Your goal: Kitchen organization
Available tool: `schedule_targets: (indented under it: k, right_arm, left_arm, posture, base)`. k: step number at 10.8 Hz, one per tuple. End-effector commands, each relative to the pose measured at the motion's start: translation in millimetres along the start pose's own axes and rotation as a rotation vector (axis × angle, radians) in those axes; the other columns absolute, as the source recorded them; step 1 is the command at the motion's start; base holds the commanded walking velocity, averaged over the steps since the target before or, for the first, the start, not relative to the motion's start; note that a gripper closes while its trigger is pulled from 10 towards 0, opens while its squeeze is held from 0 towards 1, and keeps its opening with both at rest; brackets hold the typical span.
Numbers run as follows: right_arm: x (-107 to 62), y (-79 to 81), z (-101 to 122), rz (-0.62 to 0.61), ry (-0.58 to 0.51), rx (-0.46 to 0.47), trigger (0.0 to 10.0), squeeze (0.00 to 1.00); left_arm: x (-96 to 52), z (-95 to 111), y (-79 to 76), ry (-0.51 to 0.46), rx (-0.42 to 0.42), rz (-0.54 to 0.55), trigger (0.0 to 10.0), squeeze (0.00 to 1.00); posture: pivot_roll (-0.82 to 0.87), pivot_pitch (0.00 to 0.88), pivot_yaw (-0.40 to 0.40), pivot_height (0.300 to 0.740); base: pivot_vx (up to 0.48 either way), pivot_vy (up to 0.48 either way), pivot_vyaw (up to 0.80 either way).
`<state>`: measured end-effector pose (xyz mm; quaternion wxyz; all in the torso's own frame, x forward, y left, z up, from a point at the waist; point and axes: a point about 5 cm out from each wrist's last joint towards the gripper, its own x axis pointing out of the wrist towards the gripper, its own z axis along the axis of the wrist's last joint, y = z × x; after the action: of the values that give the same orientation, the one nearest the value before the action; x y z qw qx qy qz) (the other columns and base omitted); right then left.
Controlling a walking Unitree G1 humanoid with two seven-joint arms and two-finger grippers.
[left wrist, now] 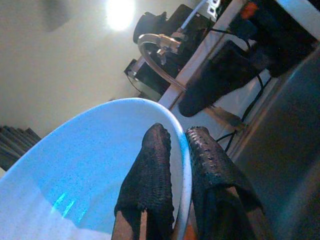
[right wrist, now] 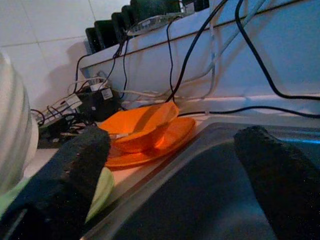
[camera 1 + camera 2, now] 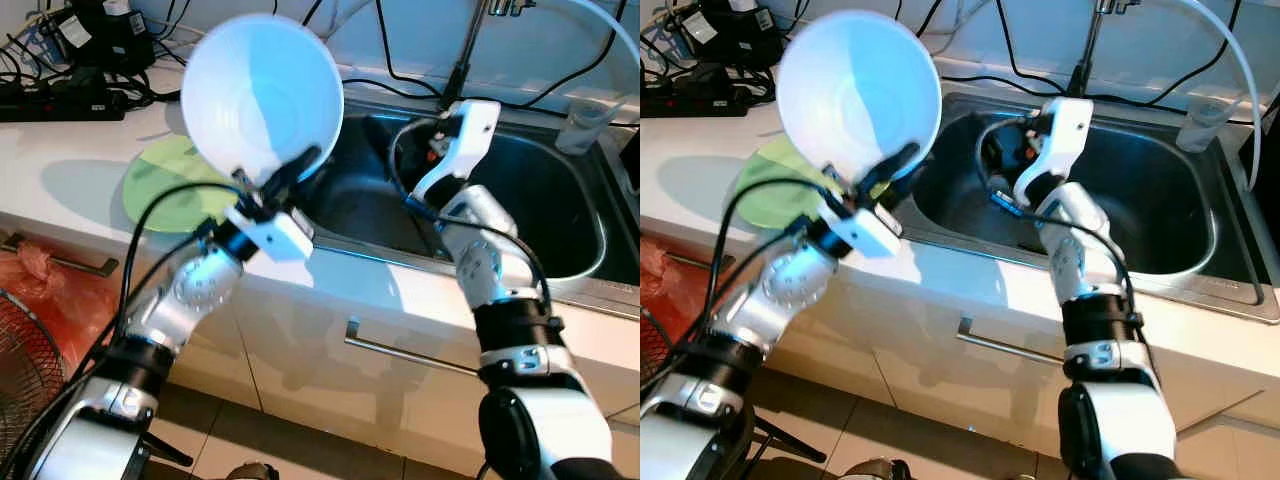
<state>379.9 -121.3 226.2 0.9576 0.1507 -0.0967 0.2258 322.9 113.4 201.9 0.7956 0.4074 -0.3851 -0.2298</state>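
Left claw (image 3: 285, 175) raised, pinching white bowl (image 3: 262, 97) rim, right claw (image 2: 175, 165) spread over sink (image 3: 560, 210)

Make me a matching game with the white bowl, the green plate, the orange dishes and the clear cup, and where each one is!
Things:
1. white bowl
2. green plate
3. orange dishes
4. clear cup

Places:
A. on the counter past the sink's right end
B. stacked on the counter left of the sink
C. held up by the left gripper
D. flat on the counter left of the sink

Pairs: 1-C, 2-D, 3-B, 4-A
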Motion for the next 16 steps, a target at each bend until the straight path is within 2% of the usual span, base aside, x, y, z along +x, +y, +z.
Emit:
schedule_targets:
  k: [1,2,4,5,6,9,12,14,16]
  right_arm:
    - [4.0,0.3,8.3,0.004,-0.029,0.013,10.0,1.0]
    - [5.4,3.2,12.1,0.02,-0.049,0.046,10.0,1.0]
    - [7.1,20.8,22.9,0.142,-0.113,0.208,10.0,1.0]
    - [5.8,32.9,26.2,0.227,-0.121,0.237,10.0,0.53]
    - [1.4,47.0,26.3,0.344,-0.112,0.253,10.0,0.0]
    - [-5.8,52.2,19.2,0.413,-0.065,0.265,10.0,0.0]
    - [-9.5,49.4,1.5,0.393,0.028,0.243,10.0,0.0]
    - [-3.6,46.6,-6.0,0.351,0.078,0.219,10.0,0.0]
    - [4.4,45.7,-5.6,0.335,0.083,0.204,10.0,0.0]
  left_arm:
    - [2.8,5.1,0.5,-0.038,0.021,0.013,0.0,0.0]
    - [3.1,4.8,-1.6,-0.033,0.022,0.012,0.0,0.0]
    - [5.4,4.0,-5.9,-0.022,0.026,0.026,0.0,0.0]
    - [7.2,4.1,-8.0,-0.02,0.023,0.028,0.0,0.0]
    - [10.7,4.5,-8.7,-0.021,0.021,0.038,0.0,0.0]
    - [13.5,4.6,-7.6,-0.023,0.029,0.053,0.0,0.0]
    - [18.4,16.8,-6.4,-0.08,0.054,0.073,0.0,0.0]
    - [20.1,26.7,-10.2,-0.12,0.048,0.083,0.0,0.0]
    - [21.2,33.6,-13.5,-0.147,0.04,0.086,0.0,0.0]
  posture:
    - [0.03,0.038,-0.012,0.74]
    - [0.04,0.039,-0.014,0.74]
    - [0.03,0.04,-0.016,0.74]
    - [0.02,0.038,-0.017,0.74]
    - [0.02,0.036,-0.018,0.74]
    - [0.02,0.038,-0.019,0.74]
    - [0.03,0.042,-0.02,0.74]
    - [0.03,0.045,-0.018,0.74]
    - [0.03,0.047,-0.018,0.74]
  base:
    - [0.0,0.0,0.0]
    - [0.0,0.0,0.0]
    - [0.0,0.0,0.0]
    - [0.0,0.0,0.0]
    - [0.0,0.0,0.0]
    - [0.0,0.0,0.0]
    - [0.0,0.0,0.0]
    - [0.0,0.0,0.0]
    - [0.0,0.0,0.0]
